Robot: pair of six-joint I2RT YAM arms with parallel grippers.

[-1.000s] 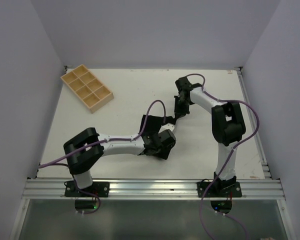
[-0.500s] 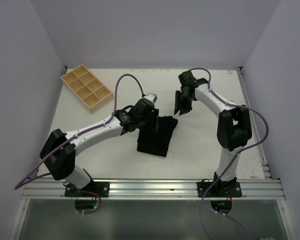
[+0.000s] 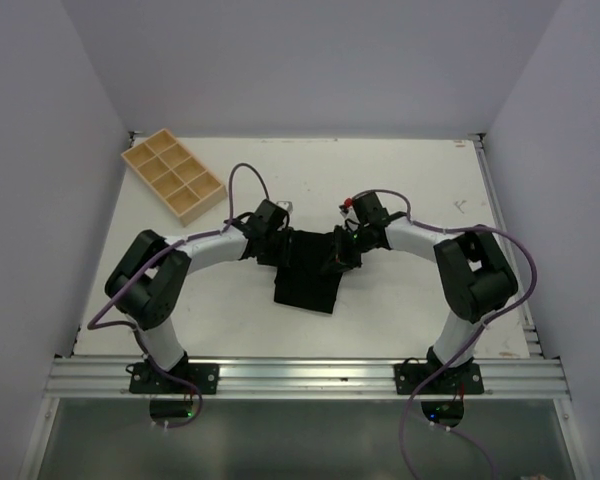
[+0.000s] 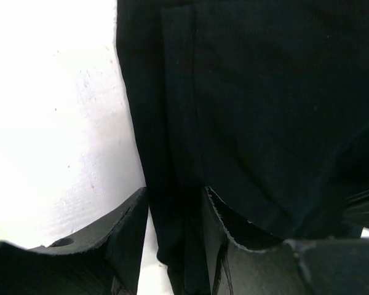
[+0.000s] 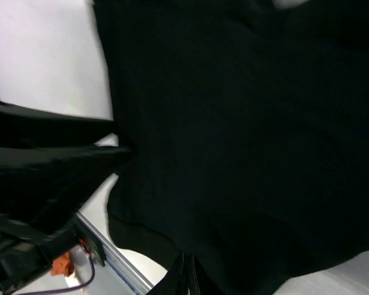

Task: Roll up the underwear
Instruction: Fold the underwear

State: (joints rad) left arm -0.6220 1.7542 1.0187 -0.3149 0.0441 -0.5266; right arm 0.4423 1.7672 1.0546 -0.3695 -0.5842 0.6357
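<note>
underwear (image 3: pixel 305 275) flat mid-worktop (image 3: pixel 400 180) | soft, light, limp; probably bunches and unrolls | left fingers (image 4: pixel 126 233) astride left edge, grip unclear | right fingers (image 5: pixel 61 166) pinched on right edge | best held at both edge corners

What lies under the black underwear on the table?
Only the white table shows around the underwear; the part beneath it is covered, so anything there cannot be seen.

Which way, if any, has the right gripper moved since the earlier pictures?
Yes. Against the table's far edge, the right gripper has come nearer the arm bases and slightly left, onto the underwear.
</note>
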